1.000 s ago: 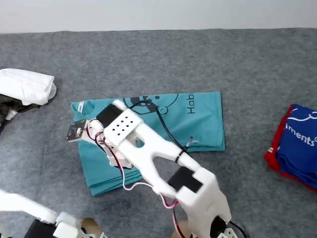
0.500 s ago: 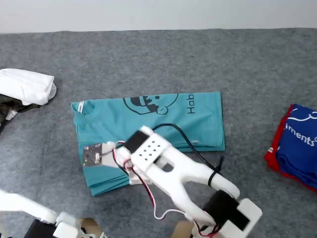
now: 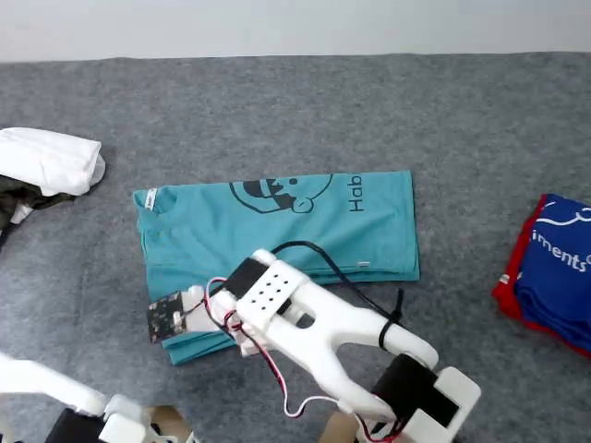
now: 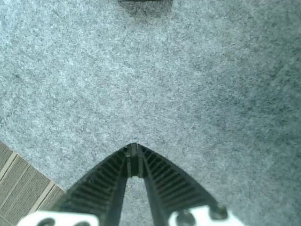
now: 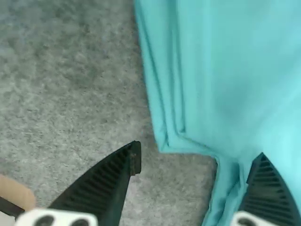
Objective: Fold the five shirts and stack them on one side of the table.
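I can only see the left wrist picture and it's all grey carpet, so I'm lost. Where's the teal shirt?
Observer: The teal shirt lies folded flat in the middle of the table.
Operator: Is the other arm near it?
Observer: Yes. The right gripper is open at the shirt's corner, with one finger over carpet and the other over cloth.
Operator: Are any shirts piled up?
Observer: A blue shirt lies on a red shirt at the right edge of the high view.
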You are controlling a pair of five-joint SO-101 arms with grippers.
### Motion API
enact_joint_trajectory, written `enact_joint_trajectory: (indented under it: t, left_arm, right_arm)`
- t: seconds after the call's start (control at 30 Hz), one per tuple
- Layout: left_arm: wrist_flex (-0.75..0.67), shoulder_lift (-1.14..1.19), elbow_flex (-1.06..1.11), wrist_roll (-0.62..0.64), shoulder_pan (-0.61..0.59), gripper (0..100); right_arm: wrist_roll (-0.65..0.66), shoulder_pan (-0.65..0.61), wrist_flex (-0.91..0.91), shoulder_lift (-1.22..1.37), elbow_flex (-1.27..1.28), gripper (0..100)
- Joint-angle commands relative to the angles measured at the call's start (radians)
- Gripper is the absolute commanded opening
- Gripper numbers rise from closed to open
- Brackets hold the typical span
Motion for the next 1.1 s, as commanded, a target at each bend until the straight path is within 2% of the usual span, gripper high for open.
enact_joint_trajectory:
  t: [0.0,0.3,0.47,0.77,1.07]
  left_arm:
    - [-0.015,-0.025,-0.028,-0.008,-0.006,0]
    - [-0.018,-0.025,0.007,-0.008,-0.006,0]
    - [-0.018,-0.029,0.031,-0.009,-0.014,0]
    - [-0.052,-0.031,0.031,-0.009,-0.028,0]
    - [-0.052,-0.025,0.03,-0.009,-0.023,0]
  right_arm:
    - [0.02,-0.035,-0.022,0.013,-0.005,35.8]
    - [0.107,-0.033,-0.125,0.11,-0.006,35.7]
    - [0.11,-0.019,-0.148,0.139,-0.023,35.1]
    - [0.109,0.016,-0.147,0.203,-0.115,13.2]
    - [0.109,0.036,-0.143,0.229,-0.167,7.3]
